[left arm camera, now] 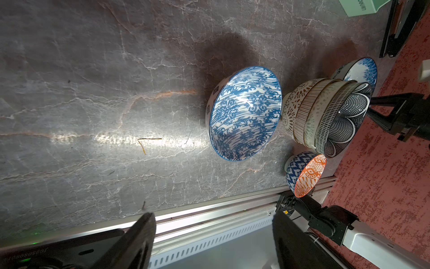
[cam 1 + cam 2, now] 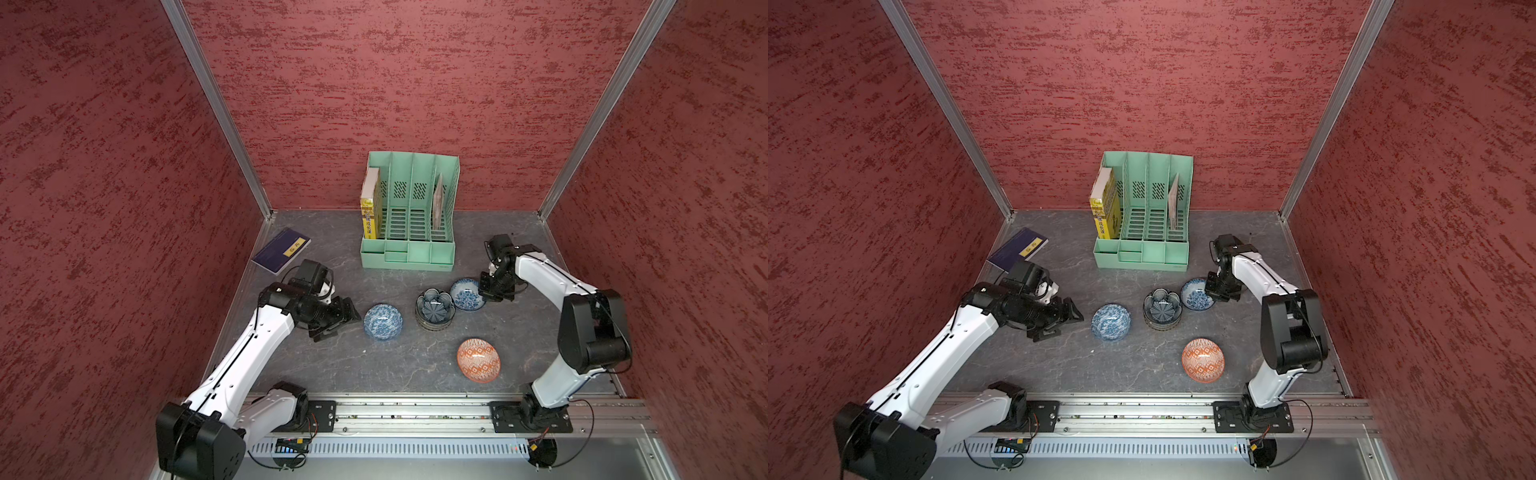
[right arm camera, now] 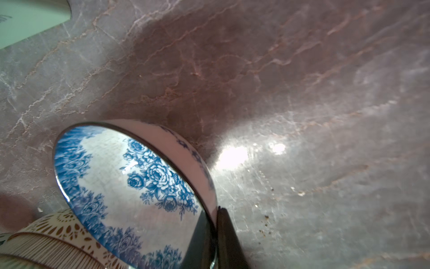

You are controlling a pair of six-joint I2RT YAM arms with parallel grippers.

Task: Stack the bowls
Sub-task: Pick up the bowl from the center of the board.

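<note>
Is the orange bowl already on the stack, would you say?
No, the orange bowl sits alone, well apart from the stack.

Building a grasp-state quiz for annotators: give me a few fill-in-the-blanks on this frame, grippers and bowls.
1. The right gripper is shut on the ___ of the blue rose bowl.
2. The left gripper is ___ and holds nothing.
3. Besides the stack, ___ bowls are not yet stacked.
4. The orange bowl stands nearest the base of the ___ arm.
Missing words: rim; open; three; right.
</note>
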